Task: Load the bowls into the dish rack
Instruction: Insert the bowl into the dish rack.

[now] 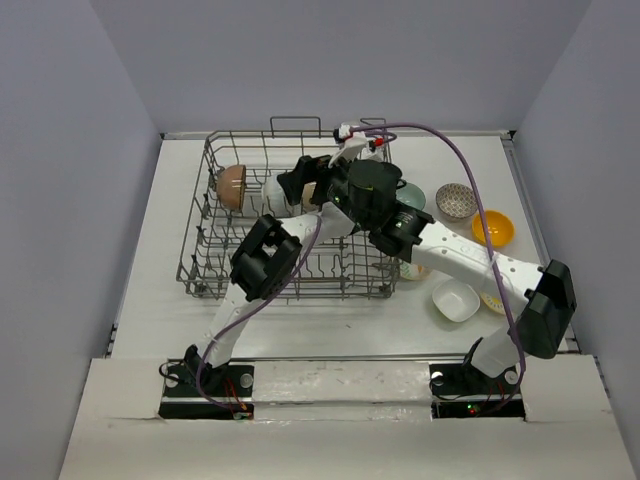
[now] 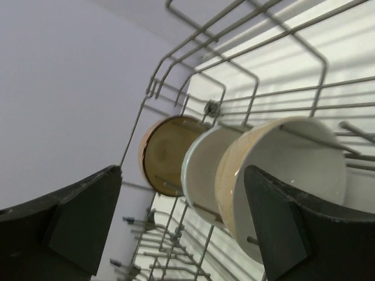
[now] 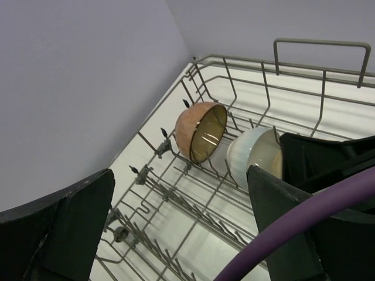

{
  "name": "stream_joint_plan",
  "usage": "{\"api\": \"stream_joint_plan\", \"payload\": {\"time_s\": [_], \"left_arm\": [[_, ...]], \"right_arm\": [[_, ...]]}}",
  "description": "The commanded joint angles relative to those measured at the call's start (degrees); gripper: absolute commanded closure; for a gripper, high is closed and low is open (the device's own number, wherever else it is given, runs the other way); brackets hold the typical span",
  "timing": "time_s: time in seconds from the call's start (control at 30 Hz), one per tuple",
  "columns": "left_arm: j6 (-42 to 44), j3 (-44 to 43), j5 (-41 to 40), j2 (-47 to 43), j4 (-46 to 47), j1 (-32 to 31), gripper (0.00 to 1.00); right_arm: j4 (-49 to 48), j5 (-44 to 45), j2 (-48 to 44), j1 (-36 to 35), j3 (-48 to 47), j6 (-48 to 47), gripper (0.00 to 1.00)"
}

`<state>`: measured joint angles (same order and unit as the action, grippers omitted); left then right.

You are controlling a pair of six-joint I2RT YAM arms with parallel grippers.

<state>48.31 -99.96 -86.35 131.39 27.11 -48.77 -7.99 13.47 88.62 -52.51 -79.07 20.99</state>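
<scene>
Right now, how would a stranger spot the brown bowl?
Look in the far-left corner of the grey wire dish rack. The brown bowl stands on edge at the left end of the row there, dark inside, unlike the white bowl beside it.

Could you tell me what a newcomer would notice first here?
The grey wire dish rack dominates, with a brown bowl, a white bowl and a cream bowl on edge near its far side. The left arm and right arm reach over it; an orange-yellow bowl sits to its right.
</scene>
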Motion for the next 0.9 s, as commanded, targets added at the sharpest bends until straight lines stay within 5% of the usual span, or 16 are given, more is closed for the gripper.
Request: {"api": "stream_joint_plan", "payload": {"time_s": [0.0, 0.03, 0.1, 0.27, 0.6, 0.87], "left_arm": [[-46.55, -20.26, 14.49, -0.54, -50.91, -2.65, 0.01], [-59.17, -24.10, 20.37, 2.00, -62.77, -0.73, 0.01], [-63.77, -24.77, 20.60, 2.47, -64.99, 0.34, 0.01], [-60.88, -11.58, 27.27, -6.49, -51.92, 0.61, 0.01], [-63.17, -6.49, 33.52, -16.51, -51.55, 1.40, 0.01], [-64.66, -2.87, 37.47, -27.58, -52.51, 4.03, 0.01]], "right_arm": [[0.34, -0.56, 0.06, 0.13, -5.74, -0.51, 0.00], [0.86, -0.38, 0.41, 0.13, -6.97, -1.04, 0.00], [2.01, -0.38, 0.85, 0.13, -8.38, -1.39, 0.00], [4.55, -0.20, 0.15, 0.13, -10.22, -1.48, 0.00], [13.34, 2.34, -3.98, 0.13, -15.76, -2.71, 0.00], [20.46, 12.86, -14.16, 0.13, -13.13, -3.33, 0.00]]}}
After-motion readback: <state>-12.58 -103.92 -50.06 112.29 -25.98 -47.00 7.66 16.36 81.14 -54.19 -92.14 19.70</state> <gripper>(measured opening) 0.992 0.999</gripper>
